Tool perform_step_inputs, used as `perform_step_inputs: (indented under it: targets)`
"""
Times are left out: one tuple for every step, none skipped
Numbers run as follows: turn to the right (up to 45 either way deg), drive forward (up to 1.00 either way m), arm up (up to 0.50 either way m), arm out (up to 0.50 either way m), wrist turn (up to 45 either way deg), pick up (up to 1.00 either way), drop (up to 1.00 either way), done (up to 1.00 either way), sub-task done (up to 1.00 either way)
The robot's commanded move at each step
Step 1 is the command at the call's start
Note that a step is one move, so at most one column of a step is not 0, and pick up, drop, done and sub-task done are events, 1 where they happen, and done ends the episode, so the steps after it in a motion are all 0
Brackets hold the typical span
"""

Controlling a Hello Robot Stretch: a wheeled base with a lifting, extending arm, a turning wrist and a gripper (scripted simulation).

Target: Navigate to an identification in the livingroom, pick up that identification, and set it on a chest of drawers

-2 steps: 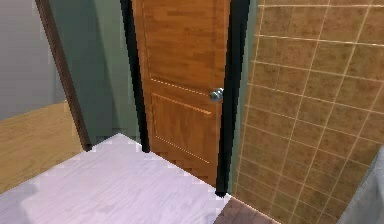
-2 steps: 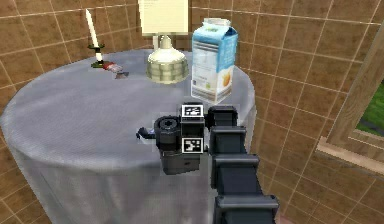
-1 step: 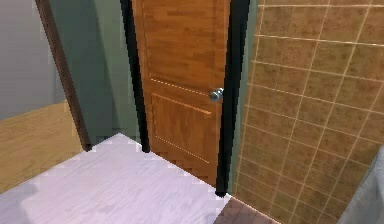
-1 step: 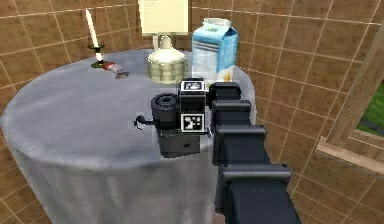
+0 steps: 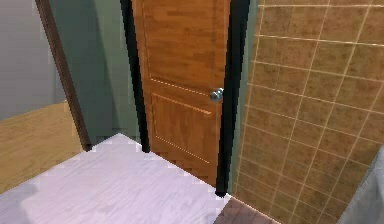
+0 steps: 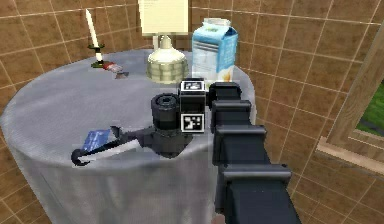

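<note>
In the arm side view the arm's dark bar (image 6: 245, 165) reaches over a round table (image 6: 50, 105) covered with a grey cloth. The gripper (image 6: 95, 152) points to the view's left, low over the cloth. A small flat blue and white thing (image 6: 97, 138), like a card, lies on the cloth right at the fingers. I cannot tell whether the gripper holds anything. Another small flat dark thing (image 6: 116, 70) lies near the table's far edge, beside a candle.
On the table stand a white candle (image 6: 93, 35), a cream lamp (image 6: 165, 60) and a blue and white carton (image 6: 215, 48). A window frame (image 6: 360, 125) is at the right. Ahead, a shut wooden door (image 5: 185, 80) with a knob (image 5: 216, 94) stands beside a tiled wall (image 5: 310, 100).
</note>
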Motion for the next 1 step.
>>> perform_step_inputs:
  targets:
    - [0.0,0.00,0.00,0.00,-45.0,0.00,0.00,0.00,0.00]
